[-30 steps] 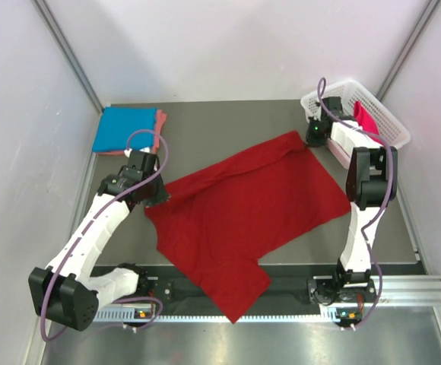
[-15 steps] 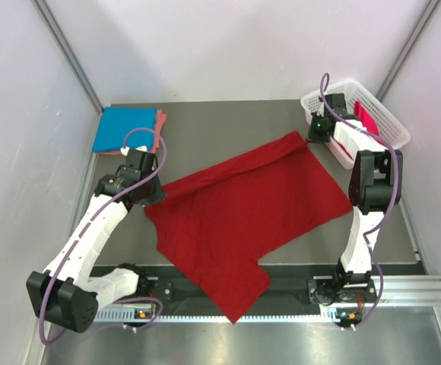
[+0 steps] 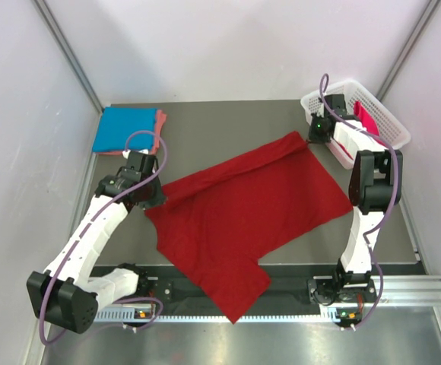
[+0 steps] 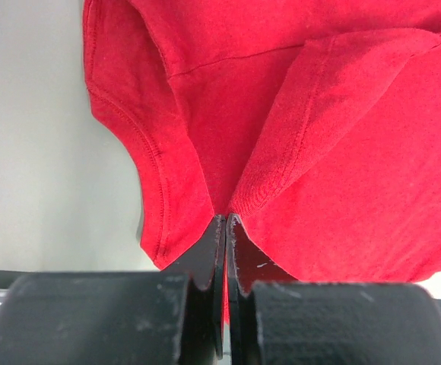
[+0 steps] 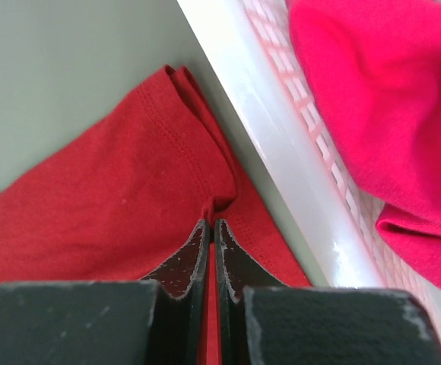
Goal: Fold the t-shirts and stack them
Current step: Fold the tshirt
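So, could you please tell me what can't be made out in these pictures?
Top view: the salmon pink t-shirt is nearly covered by the blue t-shirt.
Top view: the hot pink t-shirt in the basket is mostly behind the right arm; the right wrist view crops it.
Wrist views: how much dark red t-shirt the left end effector and right end effector pinch; fingers hide it.

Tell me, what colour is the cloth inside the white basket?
The cloth is hot pink, clearest in the right wrist view.
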`<state>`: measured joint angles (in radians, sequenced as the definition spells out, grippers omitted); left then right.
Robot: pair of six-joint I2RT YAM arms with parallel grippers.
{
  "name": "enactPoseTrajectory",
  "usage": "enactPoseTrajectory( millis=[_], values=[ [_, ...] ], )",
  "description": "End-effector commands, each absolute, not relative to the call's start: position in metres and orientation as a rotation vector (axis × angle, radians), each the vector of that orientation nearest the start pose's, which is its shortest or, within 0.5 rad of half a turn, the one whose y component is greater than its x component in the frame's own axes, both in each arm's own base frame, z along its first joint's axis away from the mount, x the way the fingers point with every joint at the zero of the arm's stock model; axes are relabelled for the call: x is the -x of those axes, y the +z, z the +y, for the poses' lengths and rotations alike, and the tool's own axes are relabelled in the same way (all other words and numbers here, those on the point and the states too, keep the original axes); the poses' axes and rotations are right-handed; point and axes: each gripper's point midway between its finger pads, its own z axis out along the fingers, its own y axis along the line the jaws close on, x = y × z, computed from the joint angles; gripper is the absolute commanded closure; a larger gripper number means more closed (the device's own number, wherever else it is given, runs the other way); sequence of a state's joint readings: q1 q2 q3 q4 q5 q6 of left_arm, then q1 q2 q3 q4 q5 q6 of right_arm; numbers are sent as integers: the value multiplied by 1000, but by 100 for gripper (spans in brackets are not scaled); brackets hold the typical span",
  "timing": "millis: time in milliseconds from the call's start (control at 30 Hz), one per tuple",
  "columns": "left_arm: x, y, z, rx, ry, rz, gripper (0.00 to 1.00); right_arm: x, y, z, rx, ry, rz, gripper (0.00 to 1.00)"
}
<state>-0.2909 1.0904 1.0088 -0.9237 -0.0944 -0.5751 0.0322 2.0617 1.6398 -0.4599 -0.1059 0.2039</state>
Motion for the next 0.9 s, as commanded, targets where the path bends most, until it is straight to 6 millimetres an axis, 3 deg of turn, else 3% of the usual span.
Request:
enactPoseTrajectory(
  millis=[0,267,367,400,433,467,500,567,600,633,667,733,867],
  values=[
    [-233,158,-75,402,-191,2555,100,-518,87,38,-154,211,2436,100],
    [-232,150,-78,395,-204,2583,100,-514,74,36,-148,190,2466,100],
    [-231,147,-85,378,-244,2614,98,-513,69,35,-149,183,2477,96],
    [-229,146,-87,373,-255,2626,92,-514,67,35,-151,179,2482,93],
    [-229,146,-90,368,-275,2634,80,-509,64,33,-157,158,2512,87],
    [-229,149,-91,362,-284,2627,54,-507,65,31,-162,139,2525,84],
    [-228,152,-90,365,-278,2621,39,-507,74,32,-167,117,2520,80],
    [-234,165,-82,400,-237,2559,27,-497,83,29,-194,50,2522,73],
    [-237,175,-79,409,-236,2516,13,-490,95,34,-206,48,2500,69],
    [-246,184,-73,442,-207,2451,12,-487,102,32,-225,15,2482,60],
    [-250,194,-70,461,-205,2401,7,-485,107,35,-232,10,2472,57],
    [-258,198,-61,527,-178,2356,6,-485,118,48,-216,41,2446,55],
    [-285,177,-54,626,-225,2394,17,-493,117,85,-131,119,2462,53]
  ],
)
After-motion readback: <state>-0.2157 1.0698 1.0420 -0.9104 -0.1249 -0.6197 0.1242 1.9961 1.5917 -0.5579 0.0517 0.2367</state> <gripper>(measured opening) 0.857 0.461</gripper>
